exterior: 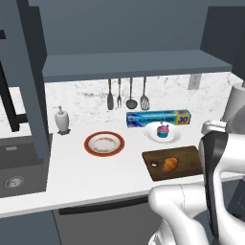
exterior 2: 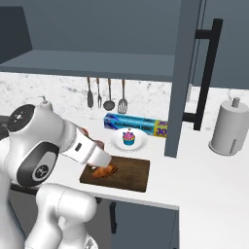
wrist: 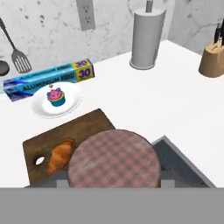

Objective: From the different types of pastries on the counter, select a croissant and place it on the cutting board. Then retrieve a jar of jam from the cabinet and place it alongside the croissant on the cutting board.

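The golden croissant [exterior: 170,165] lies on the left part of the dark brown cutting board [exterior: 186,155], close to its round hole. In the hand view the jar of jam [wrist: 113,159] shows from above as a round pink-brown checked lid. It sits low between my fingers, just right of the croissant [wrist: 61,156]. My gripper [exterior 2: 101,163] hangs in the air short of the board [exterior 2: 131,176], off its near right side, shut on the jar. The fingertips are hidden by the lid. The cupcake [exterior: 163,130] stands on a white plate behind the board.
A blue foil box [exterior: 158,117] lies against the backsplash under hanging utensils [exterior: 127,95]. The red-rimmed plate [exterior: 104,143] and the soap dispenser [exterior: 61,119] are to the left, near the sink [exterior: 16,165]. A paper towel roll [exterior 2: 228,129] and knife block [wrist: 212,61] stand to the right. An open cabinet door [exterior 2: 187,78] hangs above.
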